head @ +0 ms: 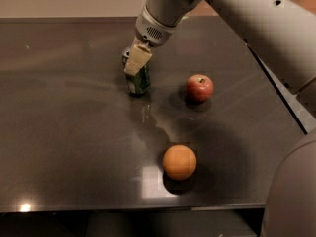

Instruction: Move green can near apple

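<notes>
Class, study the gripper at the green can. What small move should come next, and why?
Probably carry the green can rightward in the view, toward the apple. The gripper is at the can's top, yet a stretch of bare table separates can from apple.
</notes>
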Motion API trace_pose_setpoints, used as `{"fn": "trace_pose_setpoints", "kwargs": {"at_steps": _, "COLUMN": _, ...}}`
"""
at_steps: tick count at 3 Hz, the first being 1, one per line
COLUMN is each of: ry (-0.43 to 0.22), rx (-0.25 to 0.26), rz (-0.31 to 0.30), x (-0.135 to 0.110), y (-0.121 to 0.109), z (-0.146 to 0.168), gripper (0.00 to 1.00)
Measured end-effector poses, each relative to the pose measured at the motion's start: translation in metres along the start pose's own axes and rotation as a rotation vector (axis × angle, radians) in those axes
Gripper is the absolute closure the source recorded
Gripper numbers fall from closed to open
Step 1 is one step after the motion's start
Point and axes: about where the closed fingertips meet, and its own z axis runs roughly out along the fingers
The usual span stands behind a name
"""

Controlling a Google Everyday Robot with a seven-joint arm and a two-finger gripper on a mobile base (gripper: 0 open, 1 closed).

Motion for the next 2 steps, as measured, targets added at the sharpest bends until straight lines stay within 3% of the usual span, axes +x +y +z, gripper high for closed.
{"fn": "trace_pose_setpoints", "kwargs": {"at_steps": 2, "ry": -0.059, "rx": 0.025, "rz": 0.134, "x": 0.048, "y": -0.02, "z": -0.018, "gripper": 1.0}}
